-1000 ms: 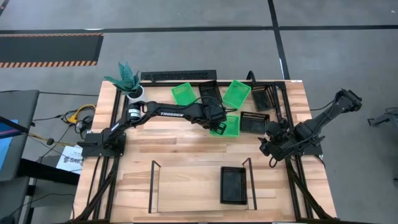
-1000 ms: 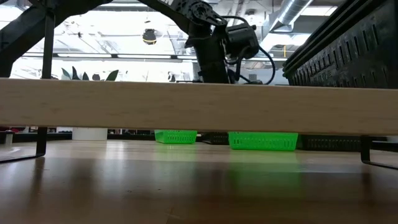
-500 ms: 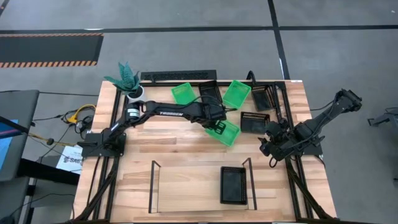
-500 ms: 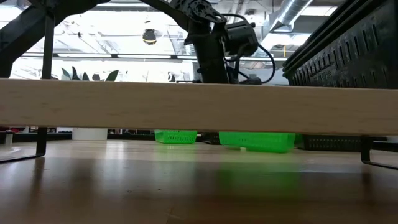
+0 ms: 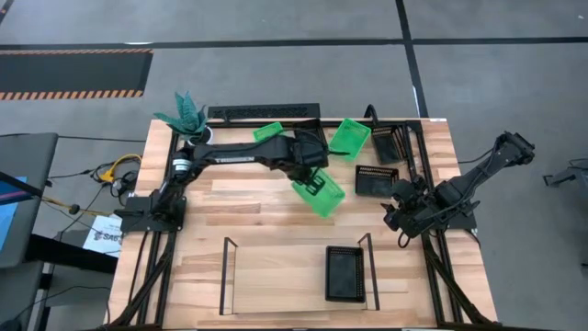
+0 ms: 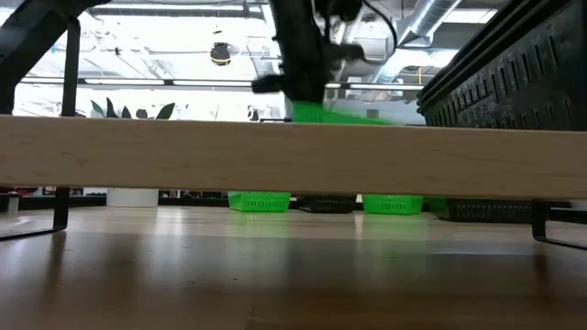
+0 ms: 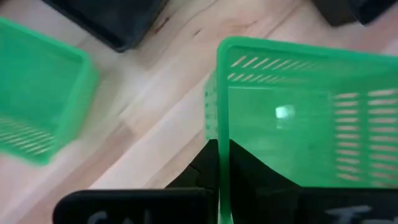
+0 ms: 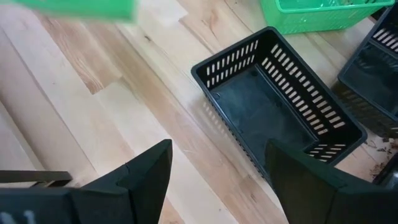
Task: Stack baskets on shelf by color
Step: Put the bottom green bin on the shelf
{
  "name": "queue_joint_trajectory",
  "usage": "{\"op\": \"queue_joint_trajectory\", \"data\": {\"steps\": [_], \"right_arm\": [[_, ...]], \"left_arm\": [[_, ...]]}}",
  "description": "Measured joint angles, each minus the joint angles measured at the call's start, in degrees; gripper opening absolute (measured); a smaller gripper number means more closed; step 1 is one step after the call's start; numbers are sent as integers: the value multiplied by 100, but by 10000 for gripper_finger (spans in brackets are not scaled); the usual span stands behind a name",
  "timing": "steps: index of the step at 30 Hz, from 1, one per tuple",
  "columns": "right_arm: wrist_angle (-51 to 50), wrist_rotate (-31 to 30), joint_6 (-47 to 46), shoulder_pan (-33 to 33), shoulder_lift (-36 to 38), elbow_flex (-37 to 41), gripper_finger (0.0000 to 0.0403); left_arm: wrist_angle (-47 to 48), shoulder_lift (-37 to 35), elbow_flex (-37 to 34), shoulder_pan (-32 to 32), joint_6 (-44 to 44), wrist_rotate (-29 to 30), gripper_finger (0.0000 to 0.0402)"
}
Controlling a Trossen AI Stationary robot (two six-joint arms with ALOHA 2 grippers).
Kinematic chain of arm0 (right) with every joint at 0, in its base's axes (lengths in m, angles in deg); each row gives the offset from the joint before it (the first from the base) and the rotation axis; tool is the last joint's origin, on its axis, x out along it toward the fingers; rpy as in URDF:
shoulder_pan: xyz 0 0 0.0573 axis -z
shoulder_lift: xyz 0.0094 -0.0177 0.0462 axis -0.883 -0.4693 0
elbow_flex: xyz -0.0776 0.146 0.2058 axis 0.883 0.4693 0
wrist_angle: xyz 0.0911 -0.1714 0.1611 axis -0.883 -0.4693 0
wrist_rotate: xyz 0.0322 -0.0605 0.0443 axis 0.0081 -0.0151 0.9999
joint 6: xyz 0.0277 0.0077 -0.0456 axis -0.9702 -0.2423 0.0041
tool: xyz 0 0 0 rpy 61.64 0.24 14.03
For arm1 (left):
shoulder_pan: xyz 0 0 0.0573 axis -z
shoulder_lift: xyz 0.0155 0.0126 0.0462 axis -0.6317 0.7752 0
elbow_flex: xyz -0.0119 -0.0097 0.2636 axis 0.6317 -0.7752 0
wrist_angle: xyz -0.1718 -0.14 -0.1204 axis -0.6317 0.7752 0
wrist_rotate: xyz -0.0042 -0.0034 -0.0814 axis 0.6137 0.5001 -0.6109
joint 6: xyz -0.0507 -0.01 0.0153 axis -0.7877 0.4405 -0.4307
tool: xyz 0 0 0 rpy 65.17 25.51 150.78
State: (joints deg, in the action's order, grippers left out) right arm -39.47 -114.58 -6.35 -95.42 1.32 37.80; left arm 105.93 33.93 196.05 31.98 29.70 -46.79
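My left gripper (image 5: 310, 175) (image 7: 219, 146) is over the table's middle, shut on a bright green basket (image 5: 320, 193) (image 6: 335, 112), which is in the air above the shelf board's level in the low view. Two more green baskets (image 5: 349, 138) (image 5: 268, 131) sit on their bottoms near the far edge, among three black baskets (image 5: 377, 179) (image 5: 384, 142) (image 5: 310, 134). Another black basket (image 5: 344, 273) stands on the shelf (image 5: 276, 285), at its right end. My right gripper (image 5: 395, 216) (image 8: 217, 158) waits open near the right edge, above a black basket (image 8: 277, 115). My left gripper pinches one wall of the green basket at its rim (image 7: 221, 134), with one finger (image 7: 249, 171) inside and the other (image 7: 196, 171) outside. The fingers come from above. The basket hangs below them, lifted clear of the table and tilted.
A white pot with a green plant (image 5: 188, 119) stands at the far left corner, and a long black bar (image 5: 262, 112) lies along the far edge. Bare wood lies between the baskets and the shelf, and the shelf's left and middle (image 5: 266, 276) are bare board.
My left gripper has risen and drawn back toward the table's left, carrying the green basket with it. The basket has left the table, turned about and tipped. The right arm has kept still.
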Motion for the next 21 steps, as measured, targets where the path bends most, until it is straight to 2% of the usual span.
{"op": "queue_joint_trajectory", "data": {"steps": [4,9,15,21], "right_arm": [[-4,0,4,0,0,0,282],[7,0,145,0,0,0,282],[12,0,154,0,2,0,282],[23,4,152,0,1,0,282]], "left_arm": [[1056,-272,413,97,534,-196,0],[1723,-423,491,472,1276,-723,0],[1208,-430,146,1170,1952,-1610,0],[563,-426,-307,1702,1938,-1662,0]]}}
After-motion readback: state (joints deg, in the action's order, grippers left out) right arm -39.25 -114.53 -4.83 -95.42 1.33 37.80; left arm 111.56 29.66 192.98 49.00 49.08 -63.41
